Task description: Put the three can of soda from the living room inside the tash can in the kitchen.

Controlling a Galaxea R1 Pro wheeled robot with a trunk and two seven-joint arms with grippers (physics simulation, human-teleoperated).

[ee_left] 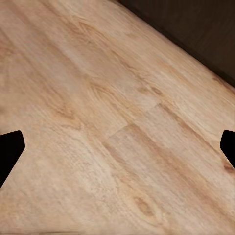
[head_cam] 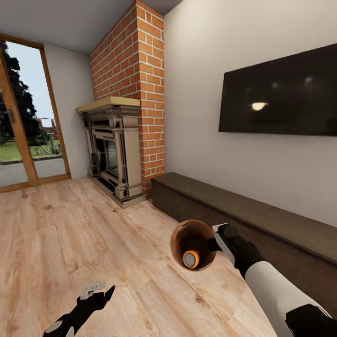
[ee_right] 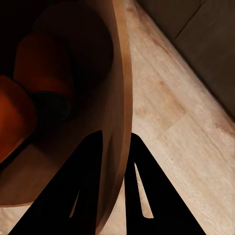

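Note:
My right gripper (head_cam: 215, 243) is shut on the rim of the trash can (head_cam: 180, 236), holding it in the air above the wood floor. The bin is tipped so its copper-brown mouth faces the head camera. An orange soda can (head_cam: 191, 259) with a grey top lies inside. In the right wrist view the fingers (ee_right: 85, 186) straddle the bin wall (ee_right: 120, 88), and two orange cans (ee_right: 44, 58) lie in the dark inside. The blue can is hidden. My left gripper (head_cam: 100, 291) hangs open and holds nothing low at the left, with only floor between its fingertips (ee_left: 10, 152).
This is the living room. A brick chimney (head_cam: 135, 70) with a stone fireplace (head_cam: 114, 150) stands ahead. A wall TV (head_cam: 281, 93) hangs above a long low dark bench (head_cam: 243, 210) on the right. A glazed door (head_cam: 23, 117) is at the left, with wood floor (head_cam: 70, 234) between.

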